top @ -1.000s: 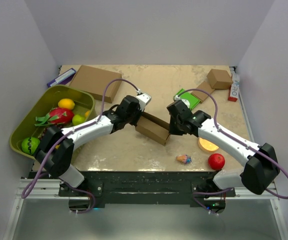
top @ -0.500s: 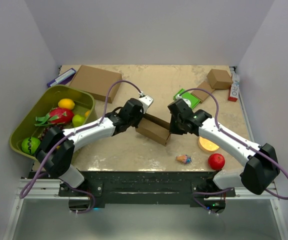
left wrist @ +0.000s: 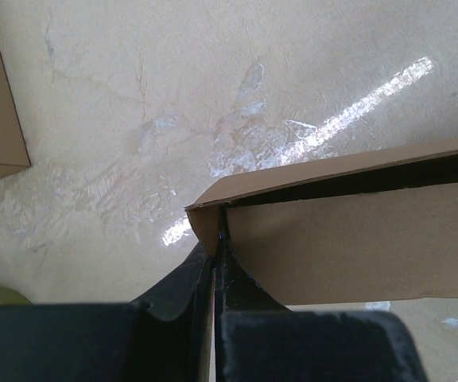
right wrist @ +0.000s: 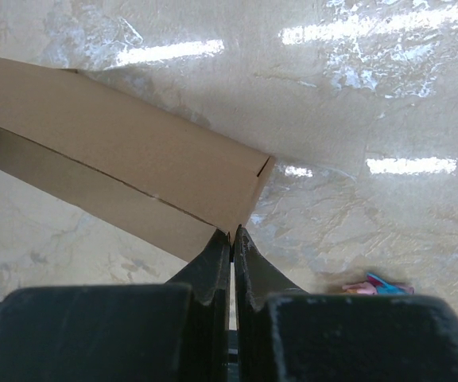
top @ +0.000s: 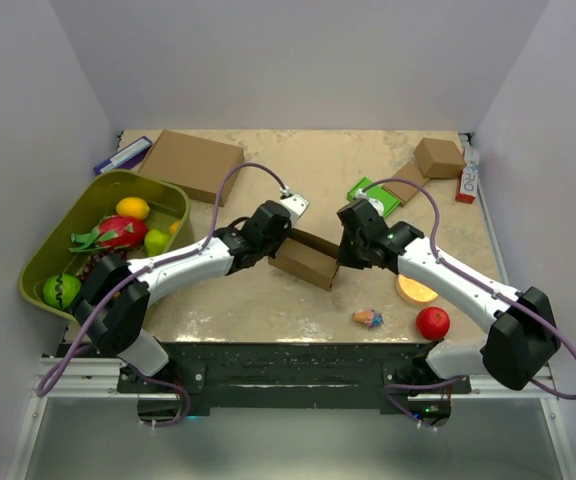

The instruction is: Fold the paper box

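The paper box [top: 306, 262] is a slim brown cardboard mailer, partly folded, at the table's middle between both arms. My left gripper [top: 280, 238] is shut on its left end wall; in the left wrist view the fingers [left wrist: 217, 253] pinch a short cardboard flap of the box [left wrist: 356, 239]. My right gripper [top: 343, 262] is shut on the box's right end; in the right wrist view its fingertips [right wrist: 233, 237] clamp the corner of the box [right wrist: 133, 159]. The box's lid panel stands slightly open along its long edge.
A larger flat brown box [top: 191, 163] lies at the back left. A green bin [top: 53, 255] of fruit sits at the left. A small brown box [top: 438, 157], a green packet [top: 376, 195], an orange disc [top: 416, 290], a red apple [top: 432, 322] and a small toy [top: 368, 318] lie at the right.
My left gripper has moved a little right and toward the box's end, with the box shifting slightly. The right arm has barely moved.
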